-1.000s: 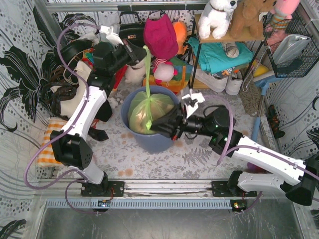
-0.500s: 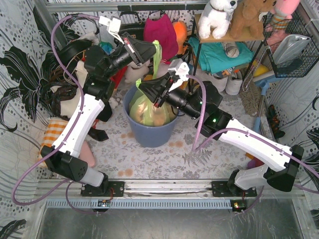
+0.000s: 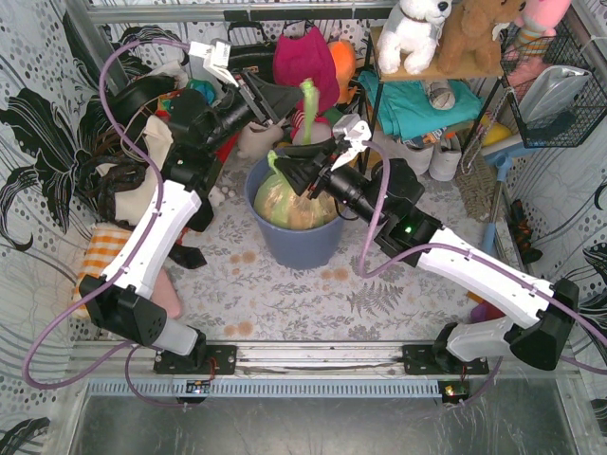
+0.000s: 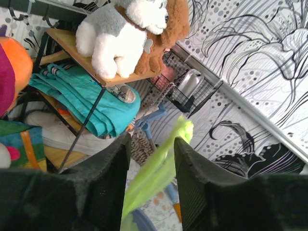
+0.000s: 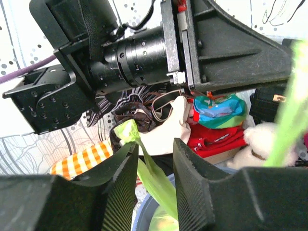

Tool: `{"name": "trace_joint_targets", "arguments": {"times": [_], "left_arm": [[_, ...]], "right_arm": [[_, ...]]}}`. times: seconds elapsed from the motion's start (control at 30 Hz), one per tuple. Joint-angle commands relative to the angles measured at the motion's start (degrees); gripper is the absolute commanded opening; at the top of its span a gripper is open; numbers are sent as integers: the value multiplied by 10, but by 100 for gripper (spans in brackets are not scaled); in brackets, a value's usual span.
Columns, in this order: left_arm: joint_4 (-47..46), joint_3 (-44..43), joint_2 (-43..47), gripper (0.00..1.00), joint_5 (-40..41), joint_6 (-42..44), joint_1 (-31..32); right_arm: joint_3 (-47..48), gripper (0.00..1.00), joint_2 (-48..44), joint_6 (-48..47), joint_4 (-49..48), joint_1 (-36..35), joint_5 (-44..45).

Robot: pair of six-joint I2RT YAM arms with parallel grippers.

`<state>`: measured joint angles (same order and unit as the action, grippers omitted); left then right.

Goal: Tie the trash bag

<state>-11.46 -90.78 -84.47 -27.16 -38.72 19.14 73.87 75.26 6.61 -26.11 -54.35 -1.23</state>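
Observation:
The trash bag (image 3: 296,204), light-green with brown paper showing through, sits in the round blue bin (image 3: 285,248). Two twisted ends of the bag stick up from it. One end (image 4: 161,166) rises between the fingers of my left gripper (image 4: 151,139), which stand apart and do not pinch it. My left gripper (image 3: 287,97) hangs above the bin's far rim. The other end (image 5: 153,175) runs loose between the spread fingers of my right gripper (image 5: 155,143). My right gripper (image 3: 282,169) hovers at the bag's top left.
Behind the bin are a pink bag (image 3: 305,66), toys and folded clothes. A shelf (image 3: 446,71) with plush animals stands at the back right, with a wire basket (image 3: 555,85) beyond it. An orange checked cloth (image 3: 95,275) lies at the left.
Both grippers have opened and let go of the bag's ends. The bag has settled lower in the bin, and the bin has shifted a little right.

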Motion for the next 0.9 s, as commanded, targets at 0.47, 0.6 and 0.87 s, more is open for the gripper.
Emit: {"name": "trace_joint_targets", "arguments": {"times": [0.47,0.6,0.87], "left_arm": [[113,-40,89,93,178,148,-6],[125,37,131,100,287,169,-9],[133,278,246,98,612,168,-13]], "right_arm": [[118,81,-70,-118,159,6,89],[120,86,-75,-144,220,56,135],[-24,97,-121,-112,257,236,186]]}}
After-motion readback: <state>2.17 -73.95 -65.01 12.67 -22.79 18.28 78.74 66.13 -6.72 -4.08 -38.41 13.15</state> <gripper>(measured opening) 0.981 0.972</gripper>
